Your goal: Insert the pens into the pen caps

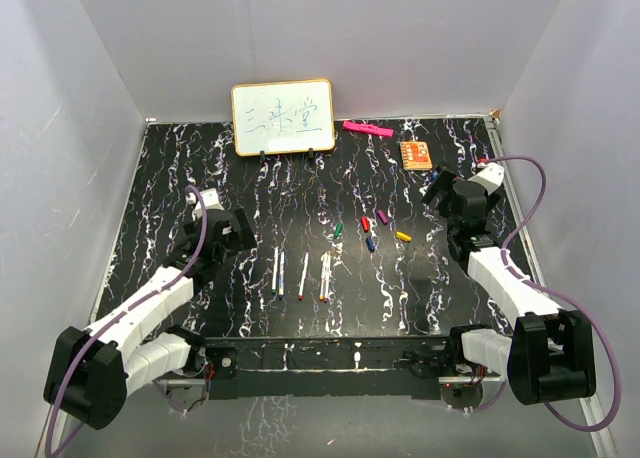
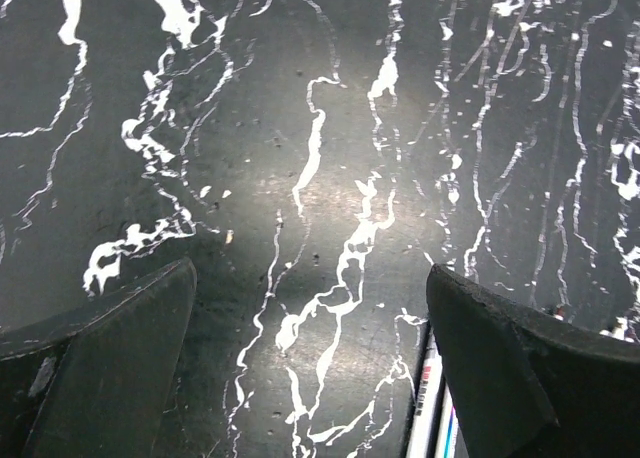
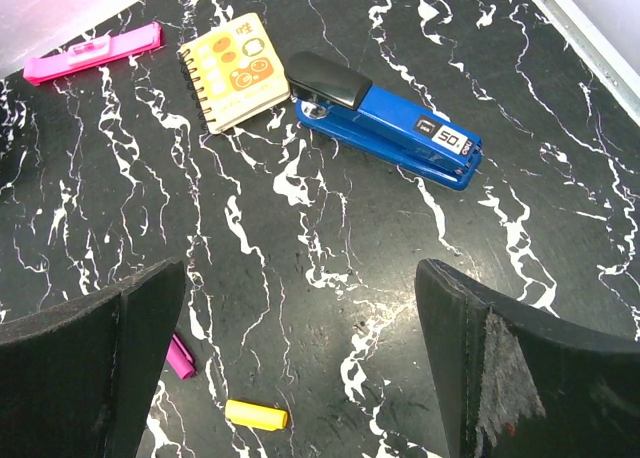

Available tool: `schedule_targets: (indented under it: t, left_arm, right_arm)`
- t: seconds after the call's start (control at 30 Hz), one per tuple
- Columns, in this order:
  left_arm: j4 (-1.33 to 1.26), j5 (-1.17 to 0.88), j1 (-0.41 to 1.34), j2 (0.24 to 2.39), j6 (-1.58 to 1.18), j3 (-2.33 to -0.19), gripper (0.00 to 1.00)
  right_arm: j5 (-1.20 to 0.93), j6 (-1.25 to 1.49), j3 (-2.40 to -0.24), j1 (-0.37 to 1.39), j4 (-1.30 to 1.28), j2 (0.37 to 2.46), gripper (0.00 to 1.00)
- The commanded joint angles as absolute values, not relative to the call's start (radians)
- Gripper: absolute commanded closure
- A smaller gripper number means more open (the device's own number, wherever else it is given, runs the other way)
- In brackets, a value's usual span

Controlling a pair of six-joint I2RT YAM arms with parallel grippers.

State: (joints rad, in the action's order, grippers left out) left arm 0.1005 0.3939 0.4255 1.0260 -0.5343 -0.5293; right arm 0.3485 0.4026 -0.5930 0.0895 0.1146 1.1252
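- The left gripper [image 1: 222,233] is hovering low over the marbled table [image 1: 200,168], jaws spread wide, with only bare tabletop between them.
- The pens [image 1: 325,276] are lying in a loose row near the front middle, roughly parallel and just to the right of that gripper. In its wrist view a couple of pens [image 2: 432,408] are showing right beside one finger [image 2: 520,368], so it looks to be lining up on them rather than gripping yet.
- The pen caps [image 1: 367,223] are sitting scattered just beyond the pens, toward the right arm, and none is touching a pen.
- The right gripper [image 1: 445,193] is hanging over the far right of the table, also opened wide and holding nothing. Its camera is catching the yellow cap [image 3: 256,414] and the purple cap [image 3: 180,358] close to its left finger.
- The blue stapler [image 3: 390,128], the small notebook [image 3: 235,70] and the pink box cutter are lying farther back, apart from the work.
- With pens nearer the left arm and caps nearer the right, I'm guessing each arm is meant to take one half; no pen is capped yet.
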Motion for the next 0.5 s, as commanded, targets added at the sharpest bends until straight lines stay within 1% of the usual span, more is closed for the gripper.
schedule_targets:
  t: [0.0,0.1,0.27,0.47]
  left_arm:
    - [0.062,0.255,0.432,1.025,-0.467,-0.585,0.01]
    - [0.112,0.217,0.433,1.052,-0.456,-0.636,0.01]
    - [0.268,0.197,0.454,1.102,-0.429,-0.732,0.01]
    - [0.426,0.194,0.532,1.101,-0.494,-0.743,0.01]
  right_arm:
    - [0.397,0.445,-0.637,0.086,0.118,1.117,0.02]
    - [0.386,0.423,-0.632,0.087,0.140,1.103,0.02]
    - [0.256,0.331,-0.623,0.087,0.236,1.093,0.02]
    - [0.295,0.344,-0.582,0.087,0.268,1.032,0.02]
